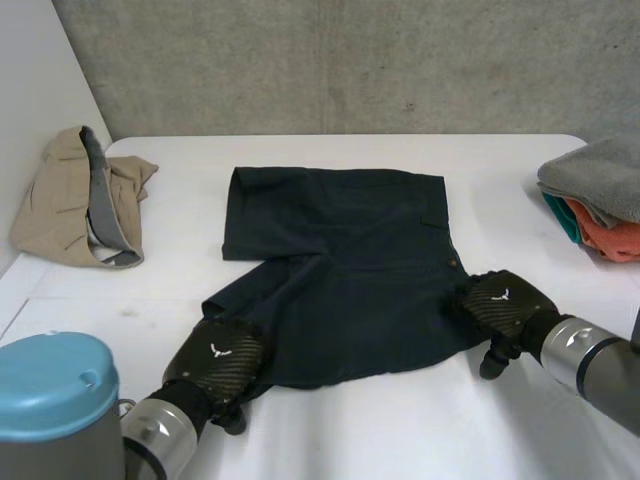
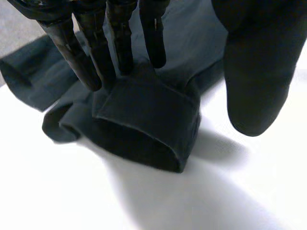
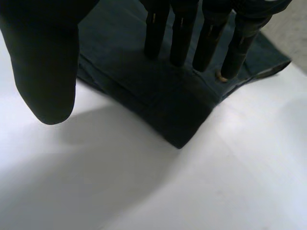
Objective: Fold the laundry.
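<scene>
Pressing one pair of dark shorts (image 1: 340, 250), both flat and ungripping: left hand (image 1: 216, 358) at hem, right hand (image 1: 500, 304) at waistband.

Black carbon-weave left hand (image 1: 218, 362) and right hand (image 1: 503, 303), white emblem on each, silver wrist cuffs (image 1: 575, 345), light-blue cap (image 1: 55, 385)

A white surface (image 1: 330, 150) backs onto a grey concrete wall (image 1: 250, 60) along its far edge; a plain white panel (image 1: 30, 80) stands at its left edge.
</scene>
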Robot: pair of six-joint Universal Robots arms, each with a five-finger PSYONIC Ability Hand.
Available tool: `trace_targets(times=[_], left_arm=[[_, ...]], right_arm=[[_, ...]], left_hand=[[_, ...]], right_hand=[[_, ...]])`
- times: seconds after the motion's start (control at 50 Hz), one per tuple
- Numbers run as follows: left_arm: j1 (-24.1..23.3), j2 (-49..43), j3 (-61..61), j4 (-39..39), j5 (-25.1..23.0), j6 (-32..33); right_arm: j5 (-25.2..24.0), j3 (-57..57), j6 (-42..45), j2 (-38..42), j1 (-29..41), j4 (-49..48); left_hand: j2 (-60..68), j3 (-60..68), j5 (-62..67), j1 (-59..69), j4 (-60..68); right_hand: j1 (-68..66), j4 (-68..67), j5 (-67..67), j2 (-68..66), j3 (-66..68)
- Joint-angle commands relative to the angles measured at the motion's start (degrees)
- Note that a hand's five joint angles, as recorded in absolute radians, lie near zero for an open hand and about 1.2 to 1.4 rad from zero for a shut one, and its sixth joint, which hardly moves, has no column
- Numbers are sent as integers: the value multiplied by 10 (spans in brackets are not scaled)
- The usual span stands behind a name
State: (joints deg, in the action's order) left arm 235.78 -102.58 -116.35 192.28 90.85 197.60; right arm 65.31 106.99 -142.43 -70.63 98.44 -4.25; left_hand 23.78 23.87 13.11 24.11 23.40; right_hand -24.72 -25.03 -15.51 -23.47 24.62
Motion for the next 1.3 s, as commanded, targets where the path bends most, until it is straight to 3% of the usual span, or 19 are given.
trace_targets(times=[0.02,0.16,0.22,0.3,0.32,0.36,0.54,0.62,0.78,0.88,1.0,1.1,1.18,1.3], left_arm=[[20,-52,29,54,11,15],[19,-78,53,80,14,29],[16,-97,61,81,13,51],[17,-116,67,90,11,87],[18,-118,67,97,8,101],[16,-115,66,105,4,117],[12,-25,16,96,-14,120],[5,28,-3,41,-20,114],[-7,106,-16,-231,-37,104],[-10,104,2,-331,-61,104],[20,64,98,-288,-62,101],[42,-19,246,-185,-61,80],[49,-107,354,-111,-57,55],[51,-247,521,-74,-31,52]], right_arm=[[5,24,-4,25,7,-119],[4,21,-4,39,10,-150],[4,20,-7,39,11,-171],[8,20,-21,37,12,-186],[10,20,-24,34,14,-184],[14,20,-25,30,16,-180],[30,5,-19,-29,-2,-53],[32,-13,17,-66,-14,52],[12,-41,207,-113,-52,348],[13,-68,282,-98,-60,451],[11,-143,186,-60,-49,423],[16,-220,32,-25,-32,326],[34,-254,-34,14,-14,234],[72,-288,-51,77,4,80]], left_hand=[[-8,-9,-1,-11,-4],[32,31,39,29,36],[74,73,81,71,78],[278,277,284,274,281],[416,415,423,413,420],[545,544,552,542,549],[562,561,569,559,566],[562,561,569,559,566],[562,561,569,559,566],[562,561,569,559,566],[562,561,569,559,566],[562,561,569,559,566],[562,561,569,559,566],[562,561,569,559,566]], right_hand=[[-61,-58,-53,-74,62],[-243,-240,-235,-255,244],[-552,-549,-544,-565,553],[-553,-550,-545,-565,554],[-553,-550,-545,-565,554],[-553,-550,-545,-565,554],[-553,-550,-545,-565,554],[-553,-550,-545,-565,554],[-553,-550,-545,-565,554],[-553,-550,-545,-565,554],[-553,-550,-545,-565,554],[-553,-550,-545,-565,554],[-553,-550,-545,-565,554],[-553,-550,-545,-565,554]])
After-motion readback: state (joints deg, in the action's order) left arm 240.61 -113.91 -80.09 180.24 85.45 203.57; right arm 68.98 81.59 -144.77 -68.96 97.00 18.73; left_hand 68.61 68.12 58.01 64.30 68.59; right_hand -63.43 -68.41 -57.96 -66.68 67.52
